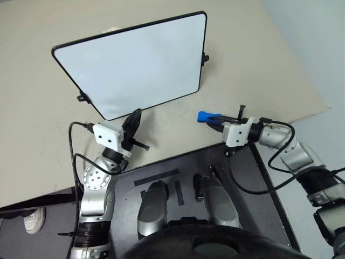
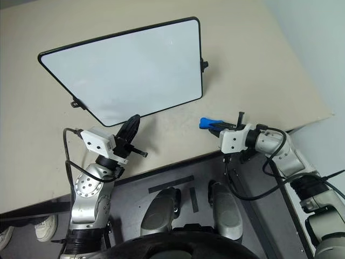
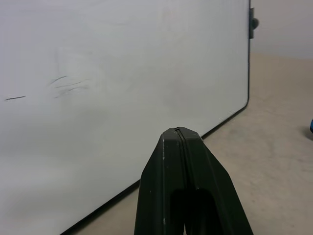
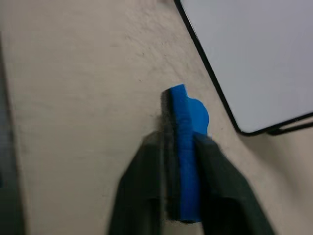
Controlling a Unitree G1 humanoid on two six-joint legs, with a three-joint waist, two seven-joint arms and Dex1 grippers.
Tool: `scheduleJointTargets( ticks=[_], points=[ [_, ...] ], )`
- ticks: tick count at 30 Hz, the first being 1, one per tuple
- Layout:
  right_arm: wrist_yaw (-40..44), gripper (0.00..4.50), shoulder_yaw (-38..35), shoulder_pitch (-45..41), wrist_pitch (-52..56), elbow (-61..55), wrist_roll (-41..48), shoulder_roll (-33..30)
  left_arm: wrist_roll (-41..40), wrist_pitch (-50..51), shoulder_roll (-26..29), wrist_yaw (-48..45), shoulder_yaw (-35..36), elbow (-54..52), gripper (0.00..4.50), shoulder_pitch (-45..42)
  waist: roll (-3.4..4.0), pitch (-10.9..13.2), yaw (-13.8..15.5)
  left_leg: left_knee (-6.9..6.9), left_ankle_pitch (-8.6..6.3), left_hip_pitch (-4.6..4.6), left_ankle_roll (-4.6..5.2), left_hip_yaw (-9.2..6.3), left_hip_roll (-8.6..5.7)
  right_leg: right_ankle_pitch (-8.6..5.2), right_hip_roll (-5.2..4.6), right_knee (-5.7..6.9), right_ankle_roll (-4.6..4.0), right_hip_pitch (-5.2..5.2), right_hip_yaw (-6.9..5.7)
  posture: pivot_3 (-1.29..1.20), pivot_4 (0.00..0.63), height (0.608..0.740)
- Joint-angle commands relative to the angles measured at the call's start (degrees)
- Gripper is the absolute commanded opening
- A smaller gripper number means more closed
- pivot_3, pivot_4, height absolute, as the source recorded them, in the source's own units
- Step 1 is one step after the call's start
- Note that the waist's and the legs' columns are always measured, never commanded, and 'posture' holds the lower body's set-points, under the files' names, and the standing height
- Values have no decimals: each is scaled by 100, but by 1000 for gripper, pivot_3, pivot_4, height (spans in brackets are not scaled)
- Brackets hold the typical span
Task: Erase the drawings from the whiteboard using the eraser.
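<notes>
The whiteboard, white with a thin black frame, stands tilted on the beige table. Its surface looks blank from the head views. In the left wrist view the only drawings are faint grey streaks and a short dark dash. My left gripper is shut and empty, with its tip just off the board's near edge. To the right of the board, my right gripper hovers low over the table. Its fingers are shut on the blue eraser, which pokes out past the tips.
Black knobs stick out from the board's edges. The table's front edge runs just below both grippers, with dark flooring beyond it. A person's white shoe stands at the lower left. Bare tabletop lies between the board and the eraser.
</notes>
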Motion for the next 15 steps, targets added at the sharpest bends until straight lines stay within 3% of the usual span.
scheduleJointTargets(
  ticks=[1,4,15],
  points=[
    [-99,2301,-353,15,205,-408,10,177,-97,53,72,-74,73,-170,0,-178,2,2,3,0,4,13,2,0,0,-9,0,0,18,15,0,0,150,740],
    [-286,3269,-536,49,392,-642,-106,394,-174,110,190,-189,163,-125,0,-292,3,2,4,1,7,35,3,-2,-1,-28,0,0,51,35,1,0,150,740],
    [-306,3269,-1173,533,1571,-1615,678,1123,-391,243,462,-532,339,137,0,-550,3,2,22,-5,-22,31,2,-3,-5,-32,0,-3,14,31,1,0,150,740]
  ],
)
